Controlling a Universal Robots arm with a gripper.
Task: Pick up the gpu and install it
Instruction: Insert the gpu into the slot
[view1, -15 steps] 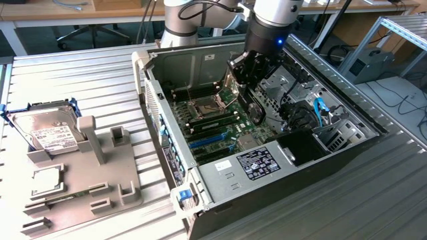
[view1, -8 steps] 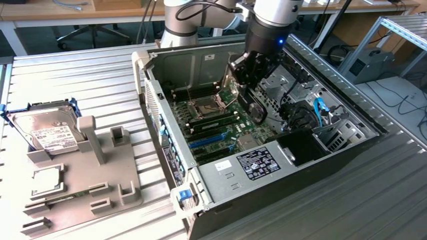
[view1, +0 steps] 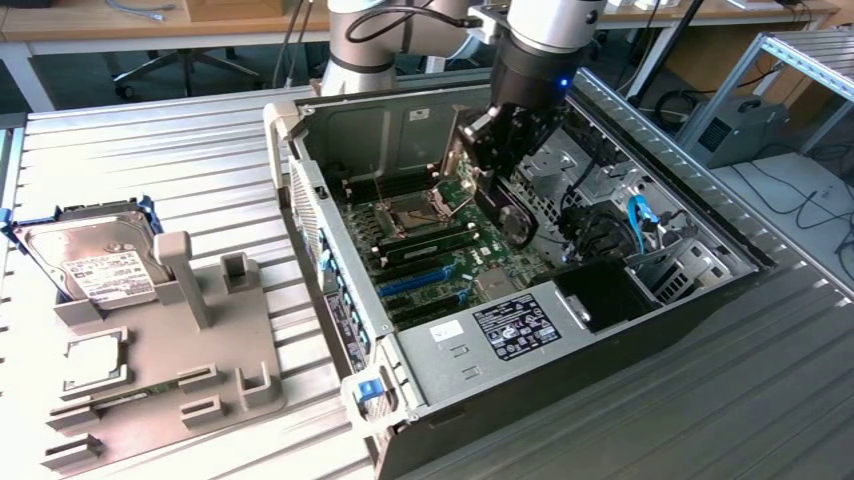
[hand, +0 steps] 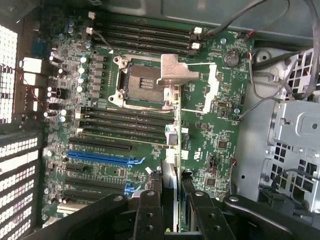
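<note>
Materials and shapes?
— Sheet-metal case (view1: 694, 215), grey, boxy, lying open on its side. Green motherboard (view1: 427, 250) flat on case floor, ribbed with long black slots plus one blue slot (hand: 100, 158).
— Arm pose?
— Arm (view1: 541, 50) reaching steeply down into case from above; gripper (view1: 497, 165) low, near case centre.
— Pincer?
— Clamped on gpu (view1: 513, 218), one finger on either face.
— Card appearance and location?
— Thin, flat, rectangular, black-faced. Held on edge inside case, just over motherboard. Cannot tell whether touching a slot.
</note>
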